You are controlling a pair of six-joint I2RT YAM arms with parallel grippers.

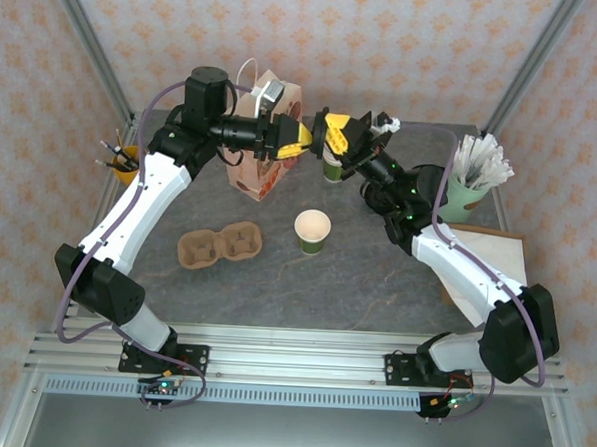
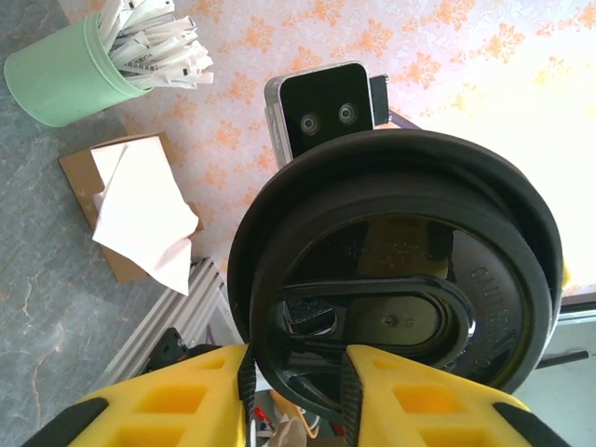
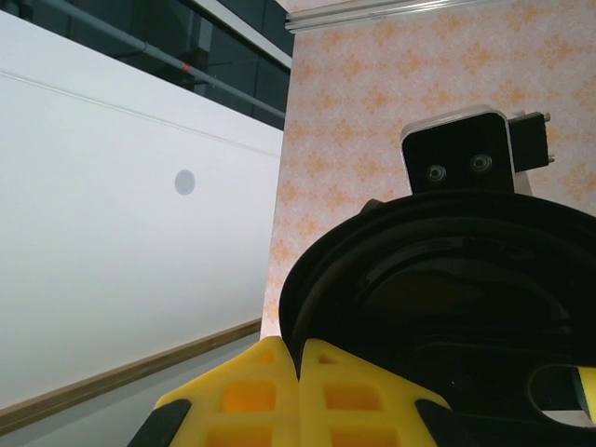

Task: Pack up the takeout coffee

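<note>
While both arms arch inward, left claw [image 2: 298, 363] closes on and right claw [image 3: 298, 352] clenches the black lid [image 2: 400, 233]

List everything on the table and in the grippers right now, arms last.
round black plastic lid: one, black, in the air between both grippers
small dark-green paper cup: one, cream inside, lidless, table centre
brown pulp cup carrier: one, two wells, left of that cup
printed paper bag: one, white and brown, back centre
dark-green cups: number unclear, under the grippers
pale mint cup of white sticks: one, back right
white napkin: one, on brown cardboard sheet, right
yellow pen cup: one, back left
left gripper: yellow fingers closing on the lid's edge
right gripper: yellow fingers pinched at the lid's rim
</note>
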